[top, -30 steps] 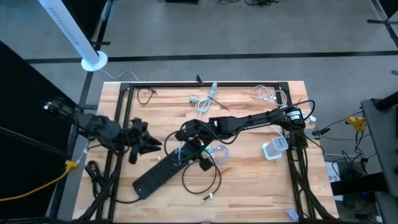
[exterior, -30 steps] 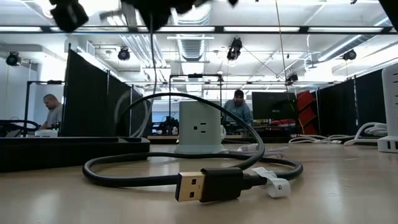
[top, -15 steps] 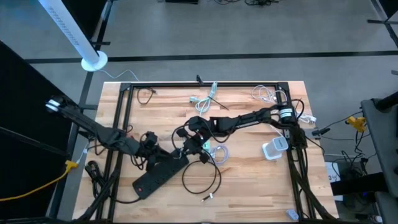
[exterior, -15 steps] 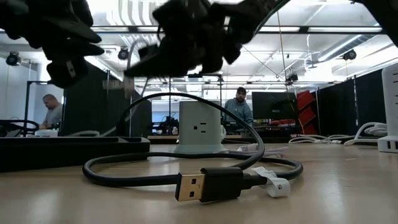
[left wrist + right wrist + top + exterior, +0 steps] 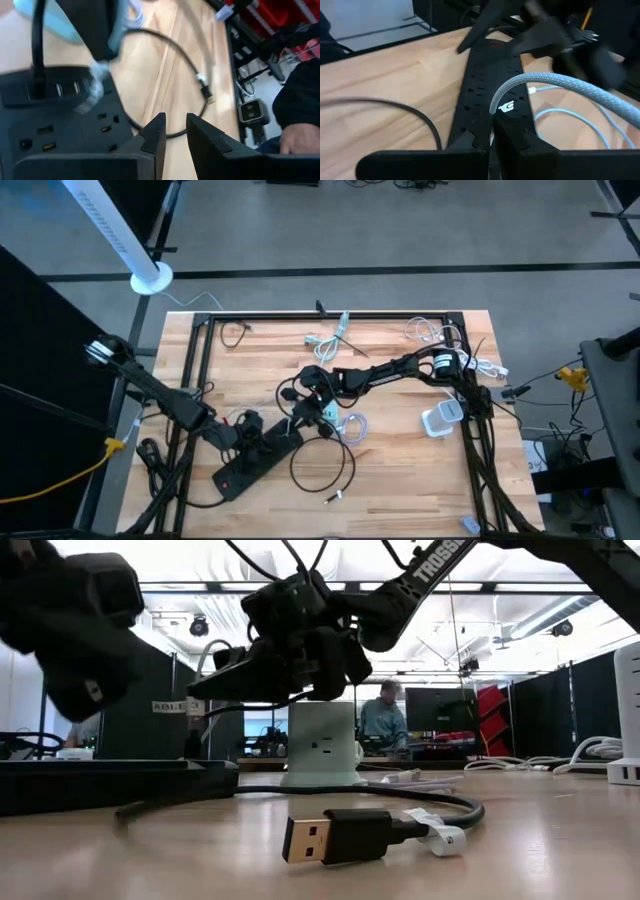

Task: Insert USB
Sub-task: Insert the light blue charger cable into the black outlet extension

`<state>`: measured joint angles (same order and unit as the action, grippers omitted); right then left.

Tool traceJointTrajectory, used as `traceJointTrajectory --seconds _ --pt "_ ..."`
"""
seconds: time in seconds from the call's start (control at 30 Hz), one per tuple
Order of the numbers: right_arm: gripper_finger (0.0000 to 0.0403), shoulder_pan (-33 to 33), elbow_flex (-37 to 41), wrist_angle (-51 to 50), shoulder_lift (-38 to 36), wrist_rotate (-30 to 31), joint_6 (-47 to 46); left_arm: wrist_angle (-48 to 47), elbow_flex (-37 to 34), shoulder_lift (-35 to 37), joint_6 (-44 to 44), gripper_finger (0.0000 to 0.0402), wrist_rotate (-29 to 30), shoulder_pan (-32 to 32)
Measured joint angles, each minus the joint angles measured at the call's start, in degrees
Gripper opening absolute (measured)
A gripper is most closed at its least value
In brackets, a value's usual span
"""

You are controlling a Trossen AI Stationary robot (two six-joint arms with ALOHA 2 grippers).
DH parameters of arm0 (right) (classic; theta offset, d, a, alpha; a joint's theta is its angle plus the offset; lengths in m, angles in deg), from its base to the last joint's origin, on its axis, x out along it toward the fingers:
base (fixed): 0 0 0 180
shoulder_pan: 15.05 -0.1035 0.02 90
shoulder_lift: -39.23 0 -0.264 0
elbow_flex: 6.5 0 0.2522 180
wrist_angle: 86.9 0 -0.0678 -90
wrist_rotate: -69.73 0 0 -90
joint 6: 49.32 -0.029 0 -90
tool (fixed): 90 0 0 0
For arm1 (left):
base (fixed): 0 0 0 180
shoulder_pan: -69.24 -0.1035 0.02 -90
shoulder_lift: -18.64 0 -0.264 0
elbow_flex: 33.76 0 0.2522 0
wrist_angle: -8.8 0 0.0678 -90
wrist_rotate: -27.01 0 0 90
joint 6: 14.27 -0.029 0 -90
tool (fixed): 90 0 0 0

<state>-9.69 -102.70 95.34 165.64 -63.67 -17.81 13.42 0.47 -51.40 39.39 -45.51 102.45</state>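
Overhead, two dark robot arms meet mid-surface on a light wooden slatted surface. Right end effector hovers above the upper end of a long black power strip, fingers closed, pinching a pale grey braided cable that arcs away ahead of it. Left end effector sits over the strip's middle, just beside the right one; its fingers show a narrow gap, nothing held. Below its fingers, the strip's USB ports and outlets are visible, w/ a black plug already seated. A loose black USB cable loops on the surface past both end effectors; its black USB-A plug lies flat, gold shell facing the low camera, a white tag just beside it. Behind, a pale green box-shaped outlet hub.
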Motion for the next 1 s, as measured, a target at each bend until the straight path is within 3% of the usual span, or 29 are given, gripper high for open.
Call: traceJointTrajectory --seconds 0.5,0.7,0.87,1.0 --pt "0.0 -1.8 0.5 -4.3 -3.3 4.2 -0.9 6.2 1.0 -14.4 9.5 0.0064 -2.6 7.3" --pt "0.0 -6.4 0.5 -5.0 -5.7 8.5 -3.0 3.2 4.5 -15.4 10.2 0.0064 -4.1 11.7" --pt "0.0 -12.5 0.5 0.0 -5.4 10.1 -8.3 -1.0 8.5 -15.5 10.1 0.0064 -4.4 14.9" --pt "0.0 -16.3 0.4 2.8 -3.2 16.2 -8.7 -5.7 12.1 -16.6 9.6 0.0064 -7.7 17.5"
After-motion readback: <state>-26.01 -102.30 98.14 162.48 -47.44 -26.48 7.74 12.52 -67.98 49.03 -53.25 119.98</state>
